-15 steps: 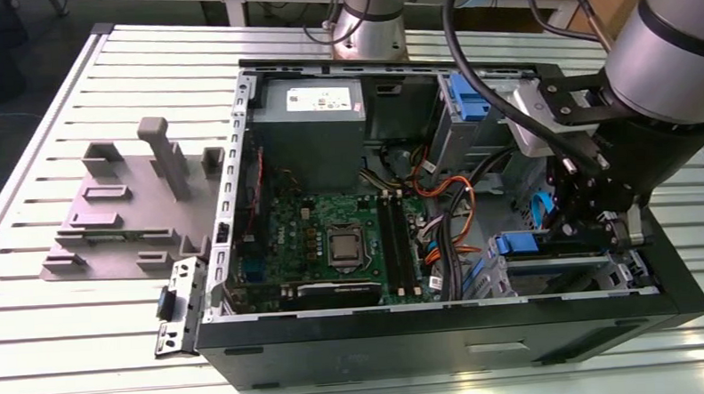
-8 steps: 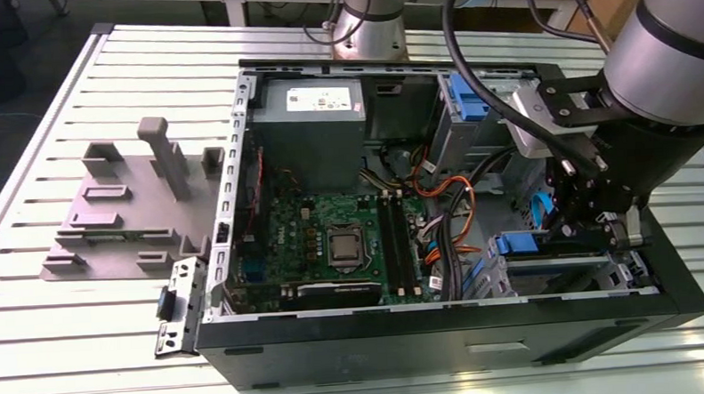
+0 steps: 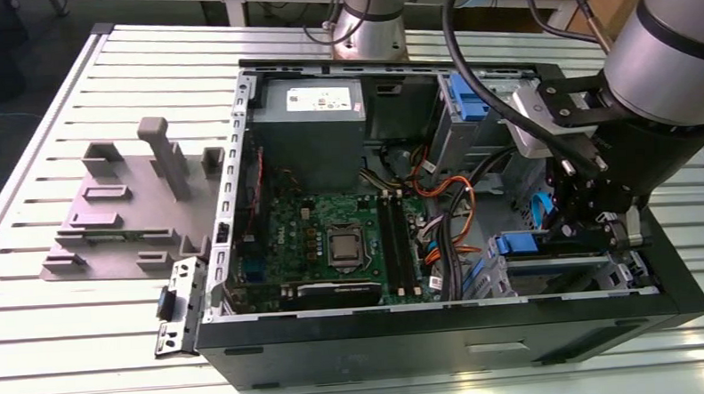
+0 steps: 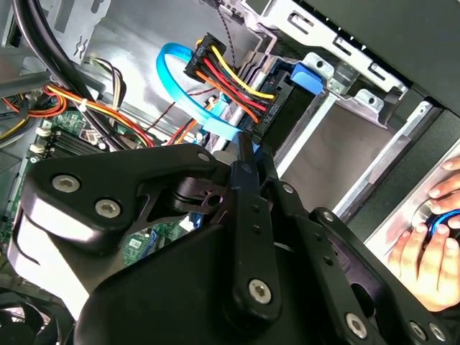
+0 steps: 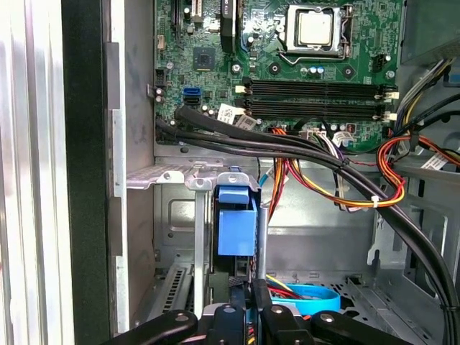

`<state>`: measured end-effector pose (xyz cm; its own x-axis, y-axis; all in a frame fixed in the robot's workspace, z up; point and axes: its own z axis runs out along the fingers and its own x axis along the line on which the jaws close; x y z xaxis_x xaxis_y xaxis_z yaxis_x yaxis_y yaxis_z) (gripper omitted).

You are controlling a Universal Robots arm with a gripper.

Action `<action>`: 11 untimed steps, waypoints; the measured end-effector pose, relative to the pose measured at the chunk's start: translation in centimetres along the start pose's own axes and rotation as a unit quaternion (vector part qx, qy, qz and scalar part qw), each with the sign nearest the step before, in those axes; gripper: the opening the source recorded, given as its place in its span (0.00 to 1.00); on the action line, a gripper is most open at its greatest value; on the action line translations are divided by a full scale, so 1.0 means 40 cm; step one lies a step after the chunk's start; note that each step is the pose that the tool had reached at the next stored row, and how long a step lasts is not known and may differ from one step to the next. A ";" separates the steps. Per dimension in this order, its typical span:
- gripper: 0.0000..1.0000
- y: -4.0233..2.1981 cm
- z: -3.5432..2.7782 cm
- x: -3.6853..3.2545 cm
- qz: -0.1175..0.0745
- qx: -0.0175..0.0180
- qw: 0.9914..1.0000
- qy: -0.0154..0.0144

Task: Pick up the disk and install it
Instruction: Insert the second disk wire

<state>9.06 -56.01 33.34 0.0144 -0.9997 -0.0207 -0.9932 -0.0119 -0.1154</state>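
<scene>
The disk [image 5: 236, 224] stands on edge in a metal drive bay at the front corner of the open computer case [image 3: 453, 330]. Its blue carrier bracket [image 4: 309, 76] faces out, and in the exterior view the blue of the disk [image 3: 523, 242] shows inside the bay. My gripper [image 5: 244, 305] reaches down into the case and is shut on the disk's edge. In the second wrist view the black fingertips [image 4: 248, 154] sit close together against the disk. A power plug with red, yellow and black wires [image 4: 215, 61] and a light blue data cable [image 4: 176, 75] hang at the disk's end.
The motherboard [image 3: 330, 242] lies in the case's middle, with thick cable bundles [image 5: 302, 147] crossing beside the bay. A grey plastic holder with upright posts [image 3: 127, 207] stands on the slatted table at the exterior view's left. A person's hand [image 4: 431, 244] rests outside the case wall.
</scene>
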 end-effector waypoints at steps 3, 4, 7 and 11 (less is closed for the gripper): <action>0.16 0.000 -0.003 0.000 0.000 0.000 1.000 0.000; 0.16 0.000 -0.003 0.000 0.000 0.000 1.000 0.000; 0.16 0.000 -0.004 0.000 0.000 0.000 1.000 -0.002; 0.16 0.000 -0.004 0.003 0.001 0.000 1.000 -0.008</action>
<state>9.06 -56.15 33.51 0.0143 -0.9992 -0.0373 -0.9933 -0.0099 -0.1155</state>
